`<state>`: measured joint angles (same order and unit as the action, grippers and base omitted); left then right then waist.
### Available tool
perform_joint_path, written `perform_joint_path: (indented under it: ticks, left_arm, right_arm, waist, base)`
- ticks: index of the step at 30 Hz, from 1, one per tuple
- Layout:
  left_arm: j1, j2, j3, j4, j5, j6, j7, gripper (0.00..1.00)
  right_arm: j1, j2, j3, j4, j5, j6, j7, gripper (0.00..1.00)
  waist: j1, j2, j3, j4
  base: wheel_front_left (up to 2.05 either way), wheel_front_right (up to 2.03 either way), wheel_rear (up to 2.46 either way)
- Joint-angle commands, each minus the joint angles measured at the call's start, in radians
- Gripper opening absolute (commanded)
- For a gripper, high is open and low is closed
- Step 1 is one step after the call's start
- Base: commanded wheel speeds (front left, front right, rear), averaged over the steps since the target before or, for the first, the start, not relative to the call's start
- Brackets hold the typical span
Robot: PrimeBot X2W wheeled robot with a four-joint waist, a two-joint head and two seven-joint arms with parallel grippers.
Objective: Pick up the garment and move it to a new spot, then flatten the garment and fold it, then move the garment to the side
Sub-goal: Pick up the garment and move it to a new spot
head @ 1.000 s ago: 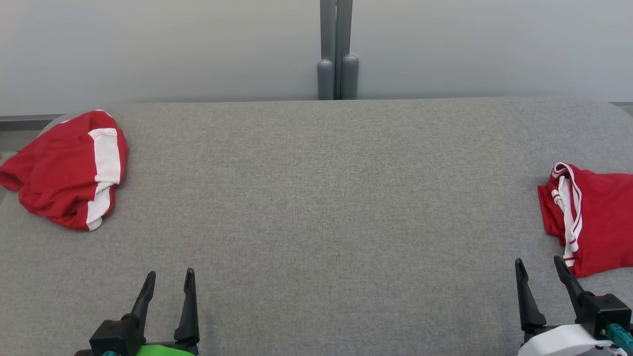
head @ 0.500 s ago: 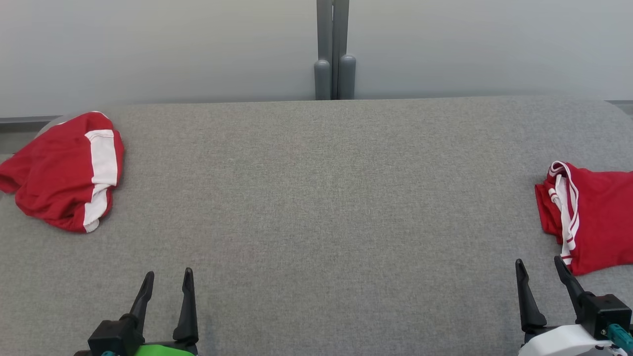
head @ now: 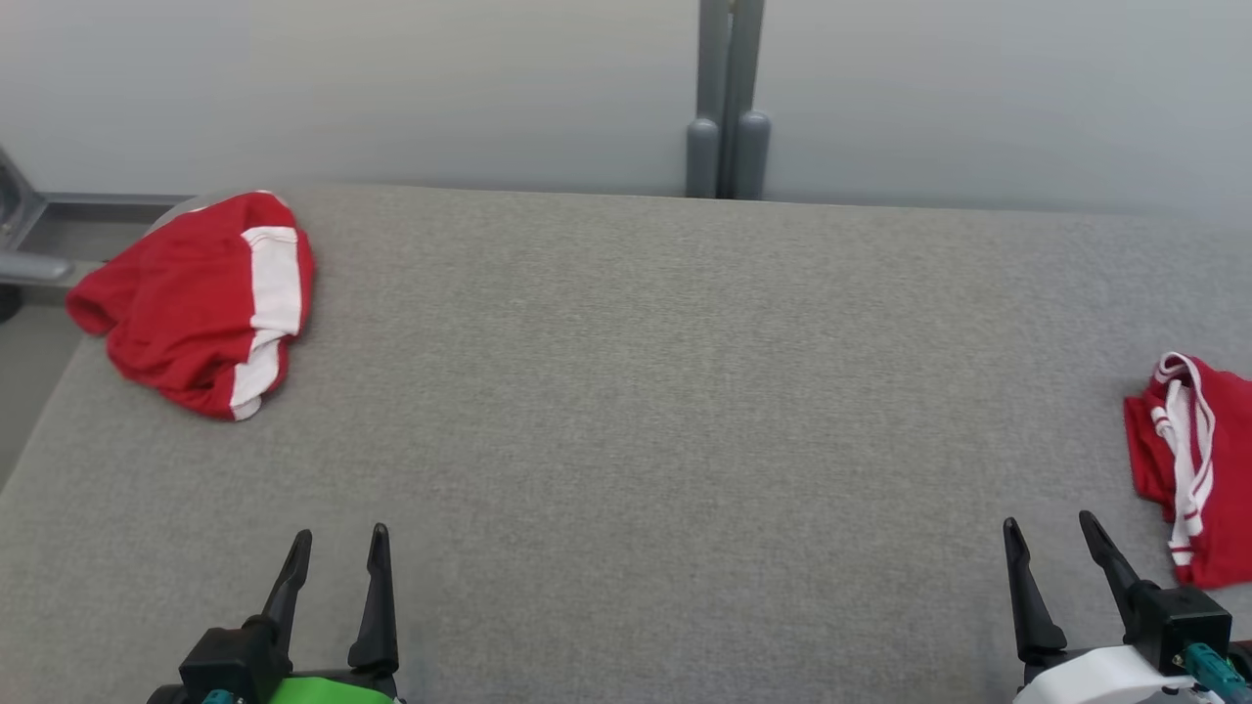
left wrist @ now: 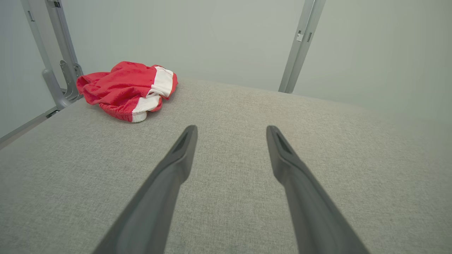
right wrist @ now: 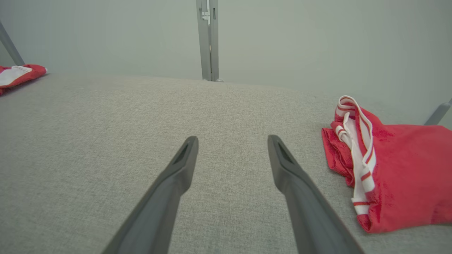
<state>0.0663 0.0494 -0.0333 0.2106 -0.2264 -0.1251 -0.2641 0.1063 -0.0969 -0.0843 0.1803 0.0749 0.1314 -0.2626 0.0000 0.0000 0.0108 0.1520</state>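
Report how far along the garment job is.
Done: nothing clear. The crumpled red garment with a white side stripe lies bunched at the far left of the grey fabric table. The red garment with a striped white waistband lies at the right edge. In hand: nothing; left gripper and right gripper are open, empty. Left: picking up, flattening, folding, moving aside.

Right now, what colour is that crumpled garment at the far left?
Red with a broad white stripe; the crumpled garment shows best in the left wrist view.
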Motion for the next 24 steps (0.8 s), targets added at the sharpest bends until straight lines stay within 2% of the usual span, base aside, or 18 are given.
perform_joint_path:
  ticks: [1, 3, 4, 9, 16, 24]
  left_arm:
    - [-0.004, 0.002, 0.001, -0.003, -0.002, 0.004, 0.000, 1.00]
    - [0.003, 0.003, -0.001, -0.005, 0.000, 0.005, 0.000, 1.00]
    - [0.012, 0.003, 0.000, -0.005, 0.009, 0.005, 0.000, 1.00]
    - [0.037, 0.002, 0.035, -0.011, 0.020, 0.005, 0.000, 1.00]
    - [0.066, 0.002, 0.092, -0.071, -0.019, 0.032, 0.000, 1.00]
    - [0.074, 0.002, 0.098, -0.091, -0.027, 0.043, 0.000, 1.00]
  right_arm:
    - [0.004, 0.000, 0.003, 0.000, -0.003, -0.001, -0.003, 1.00]
    - [-0.004, -0.002, 0.007, 0.002, 0.000, -0.001, -0.003, 1.00]
    - [-0.013, -0.003, 0.017, 0.003, 0.001, -0.001, -0.003, 1.00]
    - [-0.037, 0.000, 0.054, 0.010, 0.003, -0.001, -0.003, 1.00]
    - [-0.133, -0.032, 0.161, 0.055, 0.016, -0.001, -0.003, 1.00]
    - [-0.137, -0.048, 0.170, 0.068, 0.028, -0.001, -0.003, 1.00]
  waist:
    - [0.0000, 0.0000, -0.008, 0.095]
    - [0.0000, 0.0000, -0.012, 0.153]
    - [0.0000, 0.0000, -0.015, 0.218]
    - [0.0000, 0.0000, -0.025, 0.353]
    - [0.0000, 0.0000, 0.005, 0.375]
    - [0.0000, 0.0000, 0.004, 0.373]
  base:
    - [0.00, 0.00, 0.00]
    - [0.00, 0.00, 0.00]
    - [0.00, 0.00, 0.00]
    - [0.00, 0.00, 0.00]
    - [0.00, 0.00, 0.00]
    - [0.00, 0.00, 0.00]
